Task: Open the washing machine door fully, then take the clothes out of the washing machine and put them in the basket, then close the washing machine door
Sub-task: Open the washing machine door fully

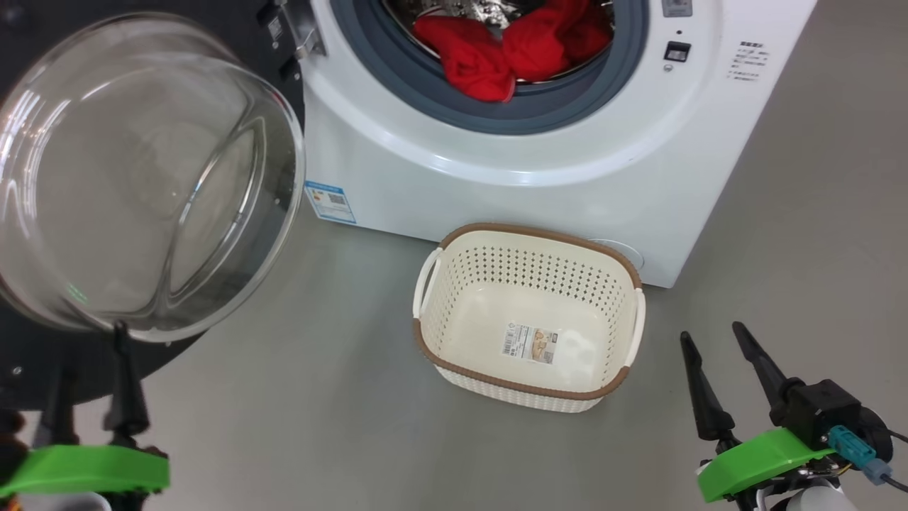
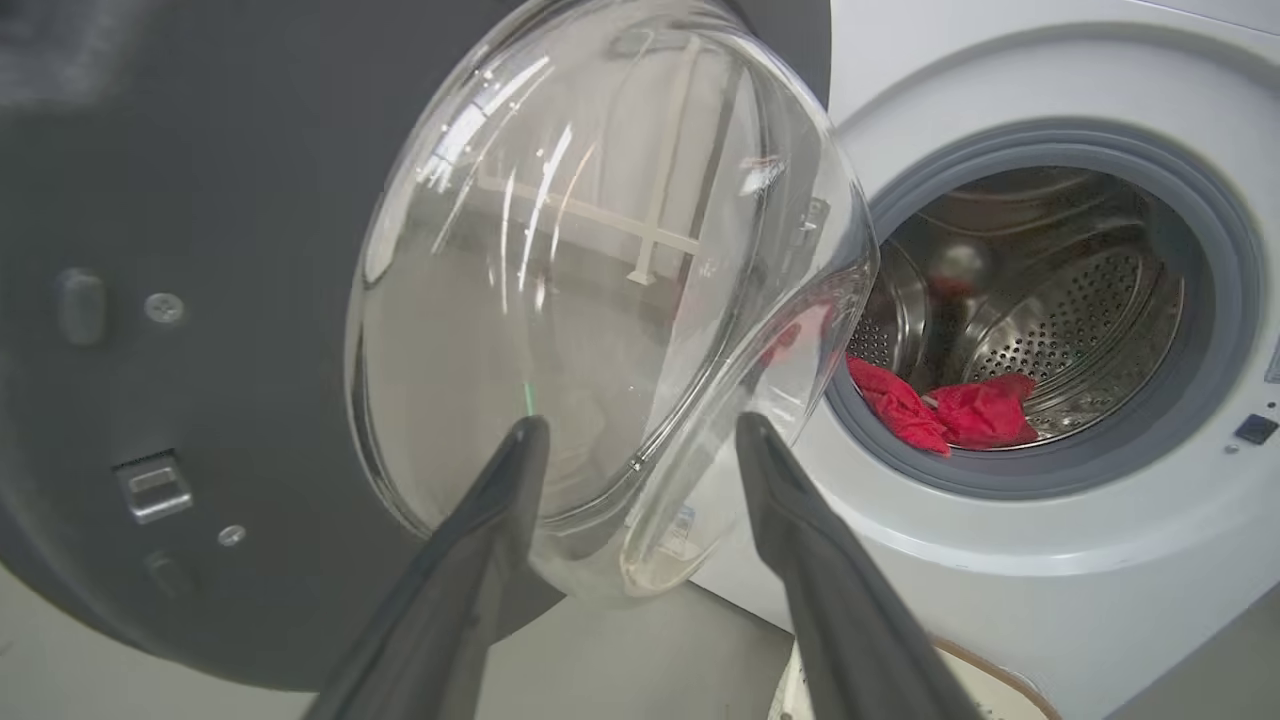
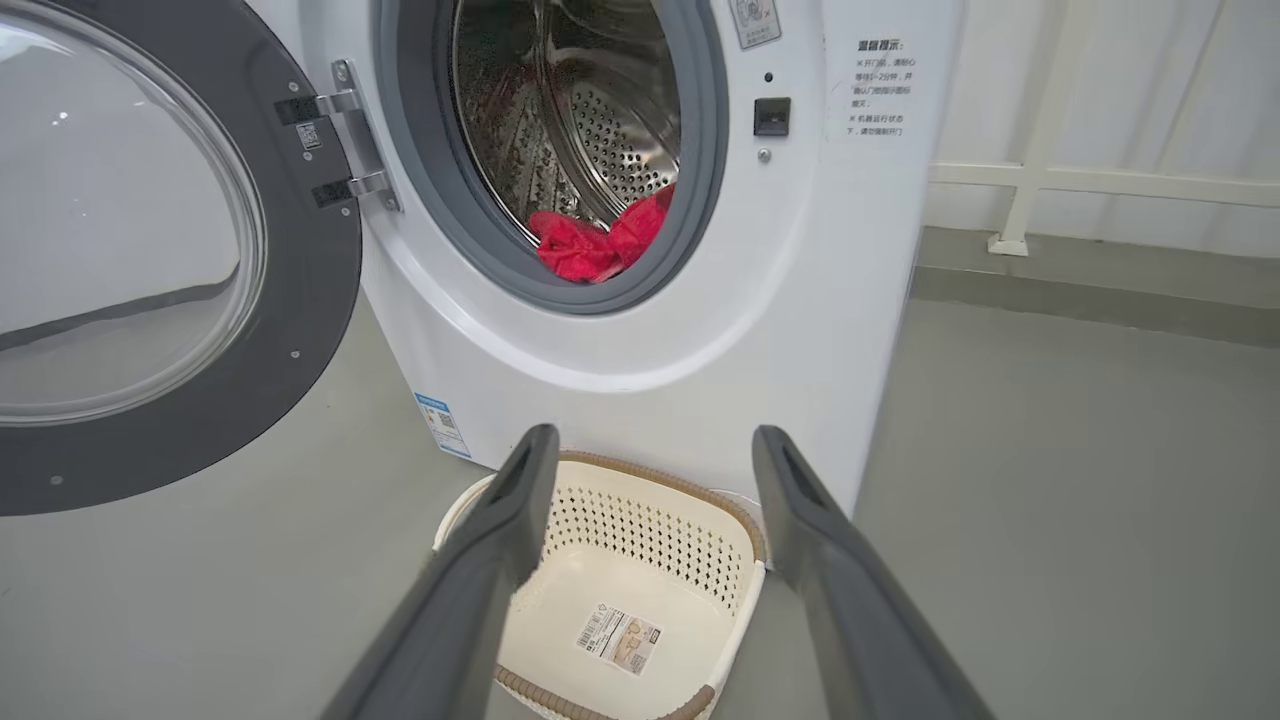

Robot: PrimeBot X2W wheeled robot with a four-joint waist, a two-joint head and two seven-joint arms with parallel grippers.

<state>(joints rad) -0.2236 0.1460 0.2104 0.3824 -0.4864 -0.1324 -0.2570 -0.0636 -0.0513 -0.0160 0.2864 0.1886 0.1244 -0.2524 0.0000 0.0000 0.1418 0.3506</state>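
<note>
Head view shows you the washing machine door (image 1: 142, 177) standing wide open at the left, clearing the mouth of the washing machine (image 1: 496, 184) where the clothes (image 1: 496, 57) lie at its front lip. The basket (image 1: 539, 238) sits empty just below, likely for a short drop. Your left gripper (image 1: 89, 355) by the door and right gripper (image 1: 711, 332) beside the basket are both spread, holding nothing. The blue label (image 1: 330, 202), printed text (image 1: 750, 60) and basket sticker (image 1: 532, 343) are too small to read.

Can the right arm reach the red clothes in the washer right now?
Probably yes: the washing machine door is swung wide, the clothes lie at the front edge of the drum, and only the low basket sits before the right gripper.
</note>
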